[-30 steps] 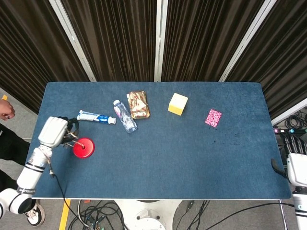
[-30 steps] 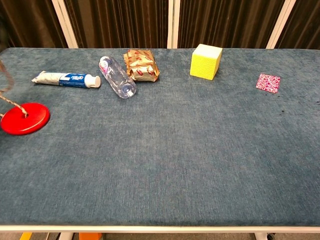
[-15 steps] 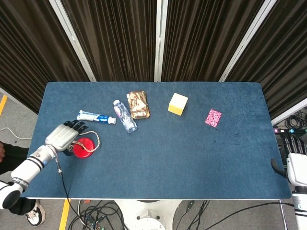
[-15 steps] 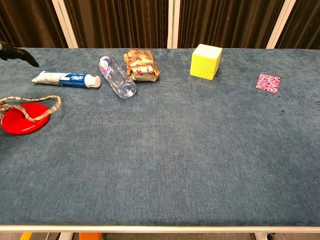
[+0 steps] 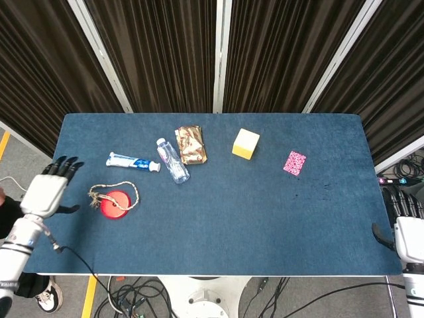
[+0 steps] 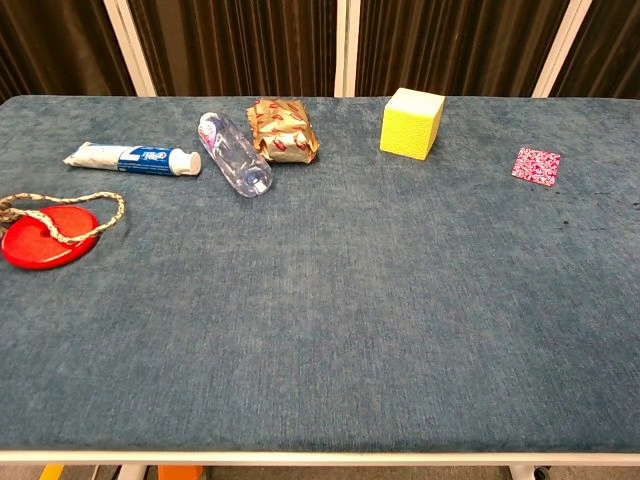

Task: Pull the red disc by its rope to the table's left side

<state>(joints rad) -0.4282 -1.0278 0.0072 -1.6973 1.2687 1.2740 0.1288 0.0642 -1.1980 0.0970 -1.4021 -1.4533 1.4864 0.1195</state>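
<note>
Left of the bottle [image 5: 172, 160] lies a toothpaste tube [image 5: 132, 161]; right of it, wrapper [image 5: 191, 145], yellow cube [image 5: 246, 144], pink card [image 5: 295, 162].

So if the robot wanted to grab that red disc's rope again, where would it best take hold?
Probably at the rope loop's left end, which lies on the table just off the red disc and nearest the open left hand. Coming from the left edge, fingers can pinch the rope there; the flat disc offers little to grip.

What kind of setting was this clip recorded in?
Probably a lab or robot test cell: dark curtains hang behind a blue cloth-covered table, loose cables lie on the floor, and unrelated props like a yellow cube sit out.
</note>
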